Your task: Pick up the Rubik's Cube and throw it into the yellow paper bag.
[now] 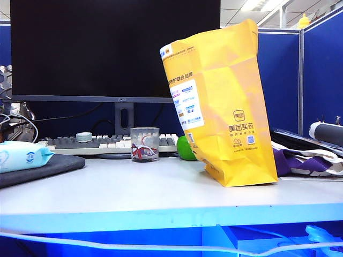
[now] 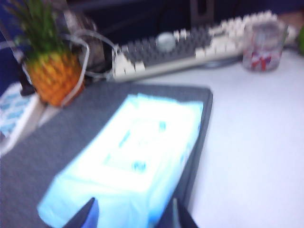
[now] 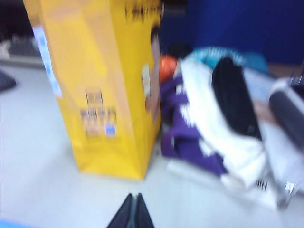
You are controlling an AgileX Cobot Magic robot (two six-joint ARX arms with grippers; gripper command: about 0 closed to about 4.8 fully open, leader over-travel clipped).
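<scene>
On the far left, beside the monitor [image 1: 115,48], we see only the left wrist view's evidence of the left gripper [image 2: 130,213]: two dark fingertips [image 2: 88,216] poke in from the frame edge, standing apart, most likely around something held, hovering over a pale blue wipes pack [image 2: 137,152] that lies on a grey pad [image 2: 61,142]. That view is blurred; a pineapple ornament [image 2: 52,71] beside the pad shows here and not in the exterior view. In front of the monitor sits the keyboard [image 1: 107,143], and just before it a glass cup [image 1: 144,144] holding red and white bits we cannot identify. Right of the monitor stands the yellow paper bag [image 1: 225,101], upright and leaning slightly, a green ball [image 1: 186,149] half hidden behind it. The Rubik's Cube appears in no view. The right gripper [image 3: 134,213] shows its fingertips pressed together, empty, well above the table [image 1: 134,187] before the bag. Only its blurred view reveals the purple and white cloth [image 3: 209,133] fully.
</scene>
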